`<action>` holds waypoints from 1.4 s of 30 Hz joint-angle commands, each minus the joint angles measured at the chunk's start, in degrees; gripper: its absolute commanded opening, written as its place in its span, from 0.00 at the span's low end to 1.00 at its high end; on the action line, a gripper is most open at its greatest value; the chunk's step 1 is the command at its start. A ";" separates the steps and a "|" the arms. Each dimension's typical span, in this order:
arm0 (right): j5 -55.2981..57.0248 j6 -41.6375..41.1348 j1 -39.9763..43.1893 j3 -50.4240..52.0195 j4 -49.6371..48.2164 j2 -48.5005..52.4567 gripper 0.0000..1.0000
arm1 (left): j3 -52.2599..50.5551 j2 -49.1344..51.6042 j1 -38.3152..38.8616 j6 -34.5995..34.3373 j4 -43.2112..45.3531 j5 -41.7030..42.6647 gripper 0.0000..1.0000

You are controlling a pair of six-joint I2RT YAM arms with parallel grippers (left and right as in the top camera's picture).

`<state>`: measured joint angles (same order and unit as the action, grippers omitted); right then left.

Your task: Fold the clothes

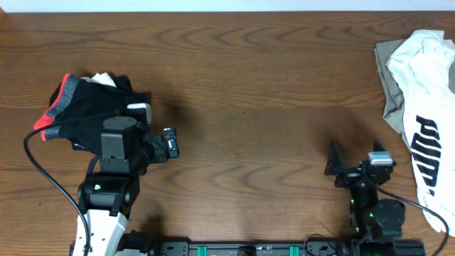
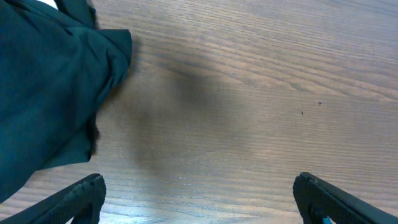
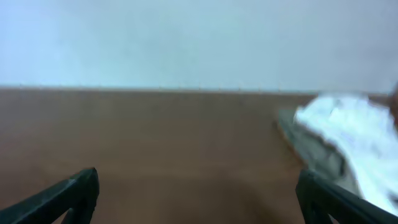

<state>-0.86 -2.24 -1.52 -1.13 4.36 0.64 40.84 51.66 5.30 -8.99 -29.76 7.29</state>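
The clothes lie in two heaps. Black pants (image 1: 89,107) with a red-and-grey waistband (image 1: 58,103) are bunched at the left, with a bit of white cloth (image 1: 105,78) at their top. A white top with black PUMA print (image 1: 426,121) lies at the right edge over a beige piece (image 1: 389,78). My left gripper (image 2: 199,190) hangs open over bare wood, with the dark pants (image 2: 50,87) just to its left. My right gripper (image 1: 354,162) is open near the front, left of the white top (image 3: 348,130), and holds nothing.
The wooden table (image 1: 242,85) runs between the two heaps. The left arm (image 1: 117,142) stands against the pants' near edge. The arm bases and a black rail (image 1: 242,249) line the front edge. A pale wall (image 3: 186,37) rises behind the table's far edge.
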 commanded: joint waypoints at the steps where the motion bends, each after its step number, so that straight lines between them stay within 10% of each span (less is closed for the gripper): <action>1: -0.85 1.62 0.44 0.81 -0.22 -0.37 0.99 | -0.02 0.07 -0.07 -0.11 0.07 -0.48 0.98; 42: -1.07 0.79 0.44 0.81 -0.28 -0.33 0.99 | -0.39 -4.44 -0.09 0.46 -0.13 -0.83 0.98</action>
<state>-1.54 -2.02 -1.50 -0.58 4.05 0.67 40.80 50.33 5.30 -8.99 -29.80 7.27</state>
